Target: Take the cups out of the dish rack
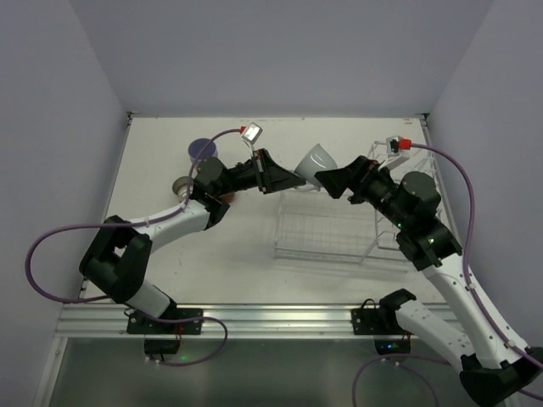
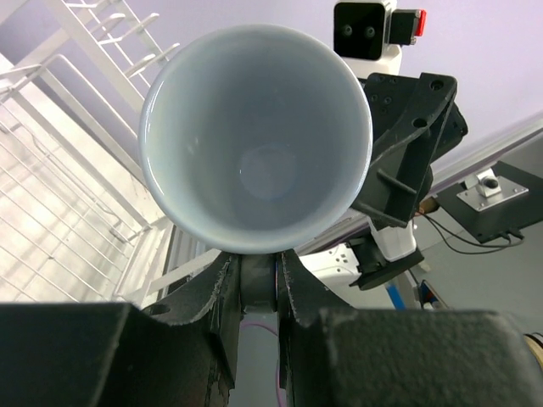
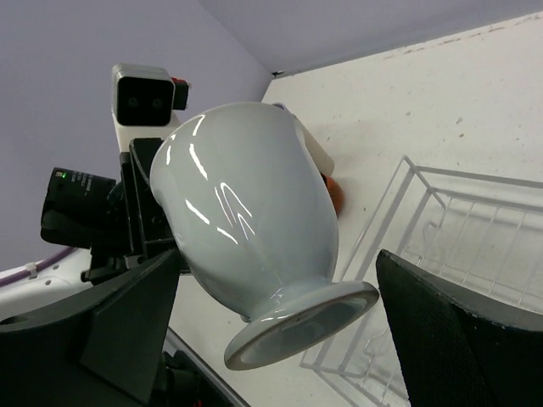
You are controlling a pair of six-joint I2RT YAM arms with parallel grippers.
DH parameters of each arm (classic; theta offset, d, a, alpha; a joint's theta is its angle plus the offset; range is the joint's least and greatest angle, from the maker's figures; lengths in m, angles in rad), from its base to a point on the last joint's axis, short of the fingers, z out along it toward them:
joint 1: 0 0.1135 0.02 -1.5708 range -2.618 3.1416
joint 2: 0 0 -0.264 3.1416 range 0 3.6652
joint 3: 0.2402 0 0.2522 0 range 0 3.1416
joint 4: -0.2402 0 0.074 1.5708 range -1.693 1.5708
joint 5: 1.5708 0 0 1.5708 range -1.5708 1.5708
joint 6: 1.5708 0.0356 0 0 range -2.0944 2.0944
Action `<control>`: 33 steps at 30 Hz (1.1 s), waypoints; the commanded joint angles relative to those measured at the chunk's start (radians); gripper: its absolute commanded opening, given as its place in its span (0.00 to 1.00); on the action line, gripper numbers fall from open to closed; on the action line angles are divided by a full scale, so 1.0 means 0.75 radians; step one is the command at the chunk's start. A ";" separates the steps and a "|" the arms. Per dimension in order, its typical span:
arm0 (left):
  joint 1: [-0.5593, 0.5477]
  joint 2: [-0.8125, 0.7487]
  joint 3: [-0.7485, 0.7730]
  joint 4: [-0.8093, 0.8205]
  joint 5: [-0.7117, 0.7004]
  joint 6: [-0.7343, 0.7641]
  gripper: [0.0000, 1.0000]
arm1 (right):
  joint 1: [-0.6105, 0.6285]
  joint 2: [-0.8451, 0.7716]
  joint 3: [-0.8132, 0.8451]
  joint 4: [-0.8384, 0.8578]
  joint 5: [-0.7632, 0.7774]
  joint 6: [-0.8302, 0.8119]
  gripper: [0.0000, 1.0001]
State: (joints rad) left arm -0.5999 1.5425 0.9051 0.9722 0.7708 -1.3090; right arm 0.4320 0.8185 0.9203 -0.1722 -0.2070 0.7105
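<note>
The light blue-grey cup (image 1: 316,158) hangs in the air above the table, between my two grippers. My left gripper (image 1: 291,180) is shut on its handle; in the left wrist view the cup's mouth (image 2: 254,136) faces the camera, with the fingers pinching the handle below the rim. My right gripper (image 1: 329,183) is open, its fingers either side of the cup's foot (image 3: 297,326) without touching it. The white dish rack (image 1: 327,242) lies just below, holding no cups. The lavender tumbler (image 1: 202,151) and beige tumbler (image 1: 181,185) stand on the table at left. The orange-red mug (image 3: 337,195) shows only as a sliver.
The rack's taller basket section (image 1: 424,174) stands at the right, partly under my right arm. Walls close off the table's back and sides. A metal rail (image 1: 271,318) runs along the near edge.
</note>
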 commanded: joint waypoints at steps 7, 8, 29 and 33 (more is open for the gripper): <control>0.082 -0.103 -0.051 0.199 0.048 -0.032 0.00 | 0.003 -0.128 -0.029 -0.014 0.170 -0.068 0.99; 0.100 -0.111 -0.055 0.191 0.050 -0.028 0.00 | 0.003 -0.134 -0.029 -0.028 0.192 -0.068 0.99; 0.346 -0.412 0.033 -0.817 -0.150 0.718 0.00 | 0.003 -0.308 -0.078 -0.210 0.350 -0.094 0.99; 0.399 -0.427 0.067 -0.987 -0.246 0.837 0.00 | 0.003 -0.334 -0.092 -0.226 0.356 -0.101 0.99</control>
State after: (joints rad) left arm -0.3344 1.2766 0.8749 0.3035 0.6697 -0.8005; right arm 0.4316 0.5804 0.8600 -0.3351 0.0299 0.6540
